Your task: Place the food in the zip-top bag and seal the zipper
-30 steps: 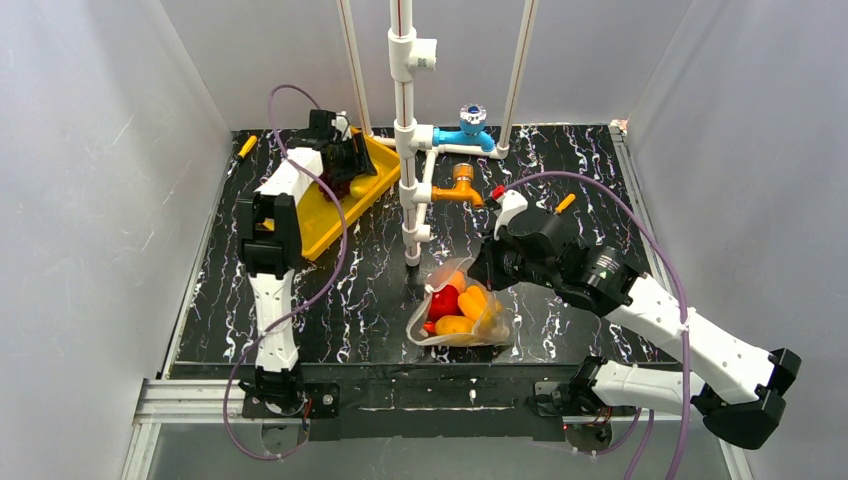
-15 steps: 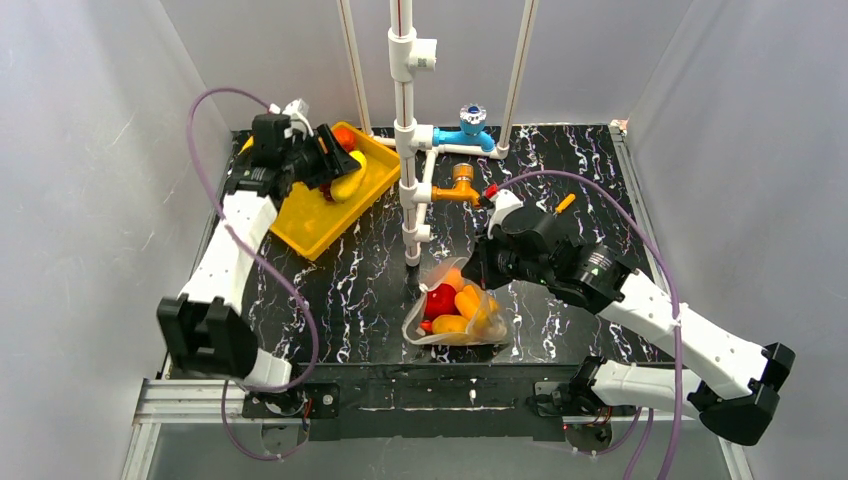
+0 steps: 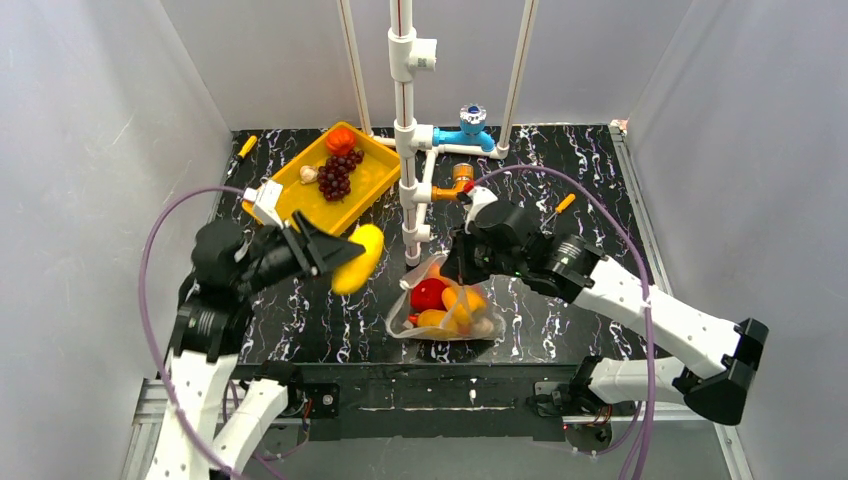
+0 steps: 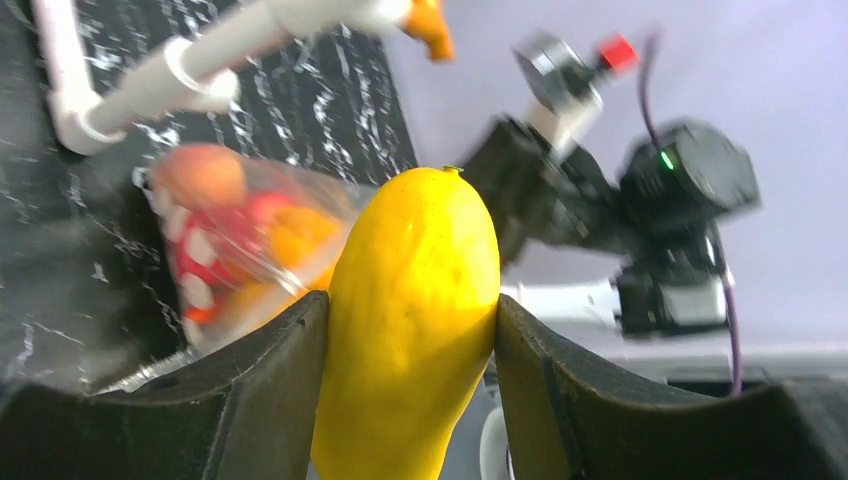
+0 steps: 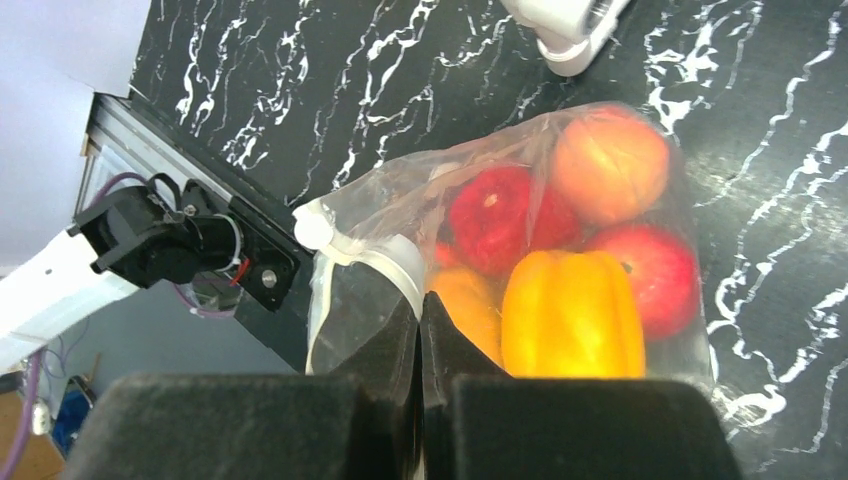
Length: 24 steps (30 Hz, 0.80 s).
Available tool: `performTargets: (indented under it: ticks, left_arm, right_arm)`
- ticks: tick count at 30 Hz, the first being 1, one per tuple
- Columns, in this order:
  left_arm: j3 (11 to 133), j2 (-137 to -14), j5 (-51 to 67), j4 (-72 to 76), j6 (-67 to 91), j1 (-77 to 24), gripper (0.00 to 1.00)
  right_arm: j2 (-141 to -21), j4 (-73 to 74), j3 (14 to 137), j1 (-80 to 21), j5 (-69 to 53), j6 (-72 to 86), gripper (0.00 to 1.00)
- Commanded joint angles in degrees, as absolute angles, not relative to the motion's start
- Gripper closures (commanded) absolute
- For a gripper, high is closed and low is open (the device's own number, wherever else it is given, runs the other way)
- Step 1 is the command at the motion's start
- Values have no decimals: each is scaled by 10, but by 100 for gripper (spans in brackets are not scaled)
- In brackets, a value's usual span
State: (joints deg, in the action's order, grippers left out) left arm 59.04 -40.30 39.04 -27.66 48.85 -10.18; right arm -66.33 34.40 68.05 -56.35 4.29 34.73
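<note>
Here, from above, the left tool (image 3: 322, 252) holds a yellow fruit (image 3: 358, 258) over the desk (image 3: 580, 190), just left of the bag (image 3: 440, 312). The bag lies near the middle, with food inside, and the right tool (image 3: 455, 272) pinches its far edge. A tray (image 3: 300, 203) at far left carries grapes (image 3: 337, 175).

In the left wrist view, the half-spread fingers (image 4: 260, 400) press both sides of the fruit.

In the right wrist view, the tool is closed tight on the bag's edge; a pepper (image 5: 570, 310) shows inside.
</note>
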Motion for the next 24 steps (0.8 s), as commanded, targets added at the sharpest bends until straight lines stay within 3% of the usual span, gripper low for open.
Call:
performTargets:
  ticks: [1,11,18,24]
  left_arm:
    - [574,-336,433,-349,504,-127,74]
    - [640,-297,394,-565,405,-170,75]
    - [564,-269,481,-513,499,-169,75]
    - [548,-287,440,-514,505,-170,78]
  right_arm:
    - [-703,293,747,-599,64,392,99]
    - [-772,245,788,-680,118,440,99]
    - [-792,251,814,-687,101,413,99]
    - [-793,227,819,-687,89,401,99]
